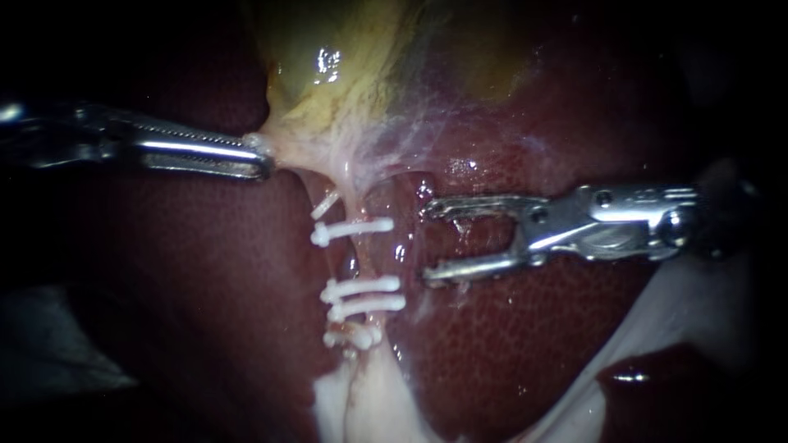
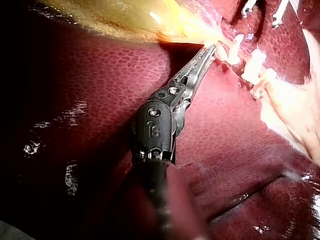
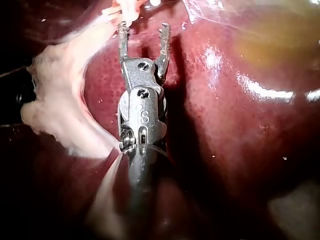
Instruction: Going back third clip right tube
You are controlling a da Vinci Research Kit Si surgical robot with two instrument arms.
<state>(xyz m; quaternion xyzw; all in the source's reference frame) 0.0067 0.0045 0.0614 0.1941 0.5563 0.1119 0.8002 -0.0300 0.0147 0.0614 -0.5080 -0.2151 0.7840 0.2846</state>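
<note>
In the right wrist view the right instrument (image 3: 143,26) is being seen with jaws parted and empty, white clips (image 3: 128,7) just ahead. In the endoscope and left wrist views the clips are being shown stacked along a tube (image 1: 351,262), possibly two. Farther off, pale tissue (image 1: 287,148) below the gallbladder (image 1: 328,49) is being clamped by the left instrument (image 1: 258,156), over liver (image 1: 509,361).

The gallbladder (image 1: 328,66) sits at the top middle of the frame, with the liver (image 1: 533,344) under it and on both sides. The left instrument (image 1: 261,160) comes in from the left and grips the tissue (image 1: 287,148) at the gallbladder's bottom end. Below that, clips (image 1: 353,231) sit in a row down the tube (image 1: 349,262) in the middle, and the right instrument (image 1: 427,242) lies just to their right, over the liver.
</note>
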